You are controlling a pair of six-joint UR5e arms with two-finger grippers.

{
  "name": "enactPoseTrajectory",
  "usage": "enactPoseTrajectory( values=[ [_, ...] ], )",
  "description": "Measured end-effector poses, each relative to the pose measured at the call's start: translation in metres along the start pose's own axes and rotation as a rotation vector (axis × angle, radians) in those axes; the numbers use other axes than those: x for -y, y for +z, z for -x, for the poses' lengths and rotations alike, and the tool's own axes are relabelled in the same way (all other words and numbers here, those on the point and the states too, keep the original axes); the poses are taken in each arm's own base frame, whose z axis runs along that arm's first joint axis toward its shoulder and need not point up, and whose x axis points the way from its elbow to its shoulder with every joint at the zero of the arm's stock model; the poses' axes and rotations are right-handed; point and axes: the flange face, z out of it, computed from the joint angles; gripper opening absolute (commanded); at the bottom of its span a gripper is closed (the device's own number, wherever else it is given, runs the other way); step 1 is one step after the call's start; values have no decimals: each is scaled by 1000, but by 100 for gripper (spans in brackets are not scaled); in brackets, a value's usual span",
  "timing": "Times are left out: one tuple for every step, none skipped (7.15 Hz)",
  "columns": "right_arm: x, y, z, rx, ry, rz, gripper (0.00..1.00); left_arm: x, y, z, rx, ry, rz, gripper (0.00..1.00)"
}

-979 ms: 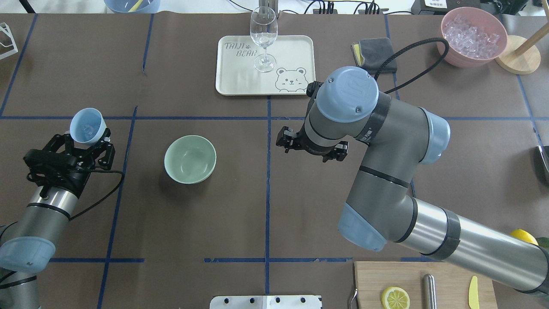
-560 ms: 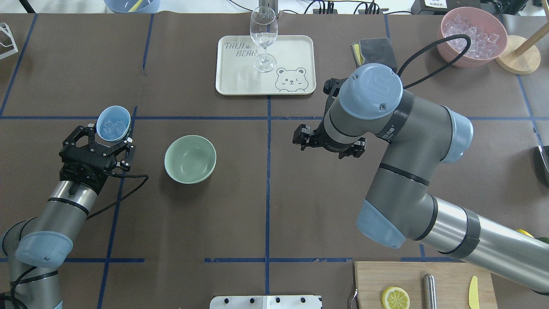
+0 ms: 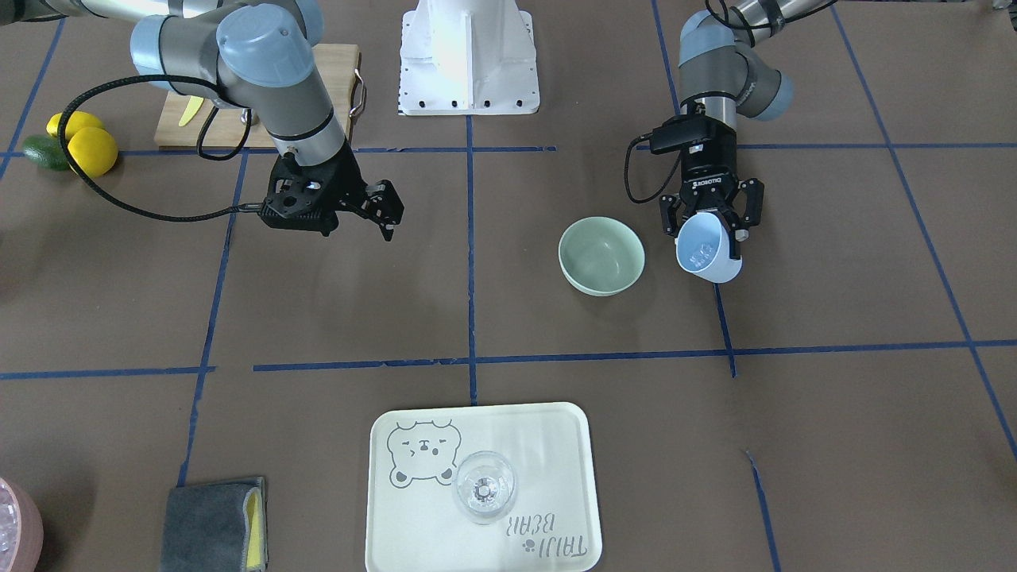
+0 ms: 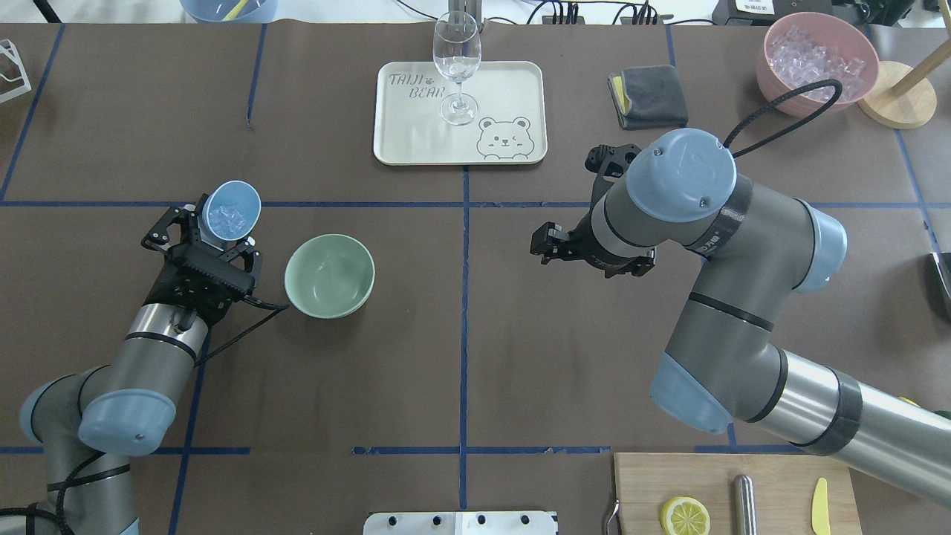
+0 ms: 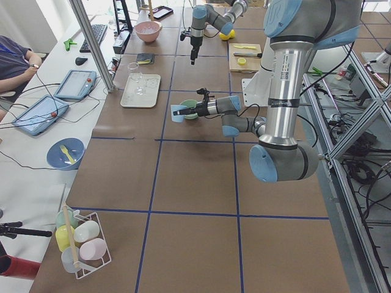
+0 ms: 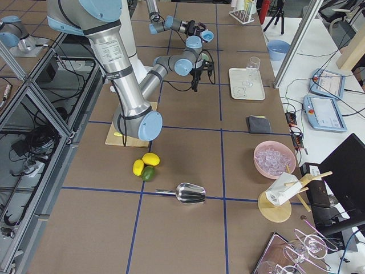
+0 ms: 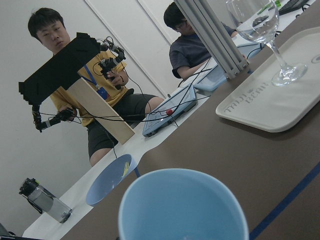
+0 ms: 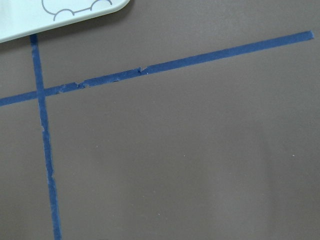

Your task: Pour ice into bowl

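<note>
The pale mint-green bowl (image 4: 329,276) stands upright and empty left of the table's middle; it also shows in the front view (image 3: 601,256). My left gripper (image 4: 210,239) is shut on a light blue cup (image 4: 232,210) just left of the bowl, above the table. The cup is tilted, its mouth facing up and toward the bowl. Small clear ice cubes (image 4: 225,217) lie inside it. In the front view the cup (image 3: 707,248) hangs beside the bowl from the gripper (image 3: 709,218). My right gripper (image 3: 387,213) is open and empty, well to the right of the bowl.
A cream tray (image 4: 416,134) with a wine glass (image 4: 456,63) sits at the far middle. A pink bowl of ice (image 4: 816,59) and a grey cloth (image 4: 648,96) are far right. A cutting board (image 4: 773,513) with a lemon slice (image 4: 684,515) lies near right.
My left gripper has carried the blue cup rightwards, from the table's left side to just beside the bowl. My right arm has drawn away to the right.
</note>
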Motion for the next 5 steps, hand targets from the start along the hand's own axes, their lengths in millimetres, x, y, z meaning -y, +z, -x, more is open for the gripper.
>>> enactPoseTrajectory(
  values=[
    [0, 1, -2, 5, -1, -1, 100, 18, 1, -9, 11, 71, 44, 0],
    [0, 1, -3, 8, -1, -1, 100, 33, 4, -21, 23, 136, 81, 0],
    [0, 1, -3, 9, 1, -1, 100, 43, 4, -31, 48, 210, 103, 0],
    [0, 1, -3, 9, 2, -2, 100, 48, 2, -36, 85, 308, 105, 0],
    [1, 1, -4, 8, 3, -3, 100, 50, -1, -39, 125, 416, 96, 0]
  ],
)
